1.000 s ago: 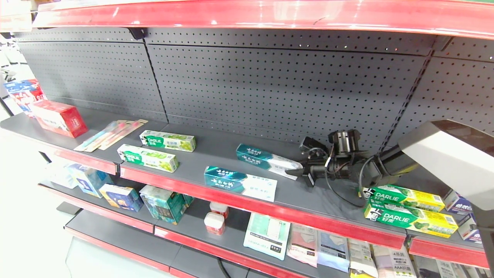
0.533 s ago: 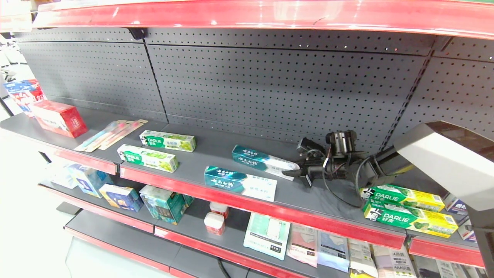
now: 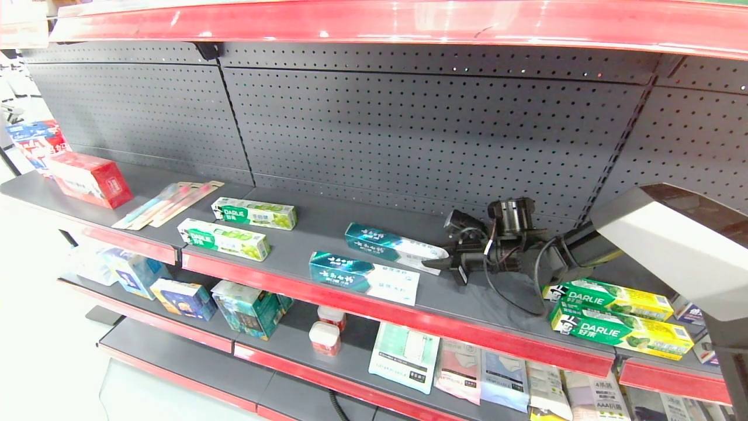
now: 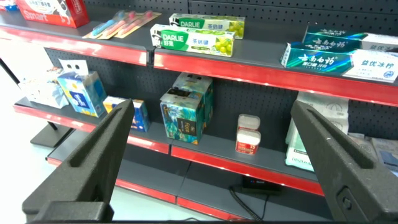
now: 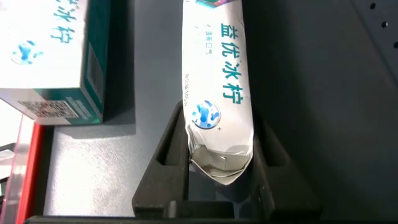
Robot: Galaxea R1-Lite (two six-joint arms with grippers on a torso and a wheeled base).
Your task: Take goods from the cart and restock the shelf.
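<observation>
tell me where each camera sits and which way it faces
Head view: on the head, looking down at the shelf; right arm with right gripper shows.
Left wrist view: low, facing the lower shelves; open left gripper frames it.
Right wrist view: looking along the fingers clamping the rear teal box.
Shared: head and right wrist views both show that box beside the front teal box.

rear toothpaste box behind front box | both on shelf

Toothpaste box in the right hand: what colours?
The toothpaste box is teal at one end, white at the gripped end; best in the head view.
</observation>
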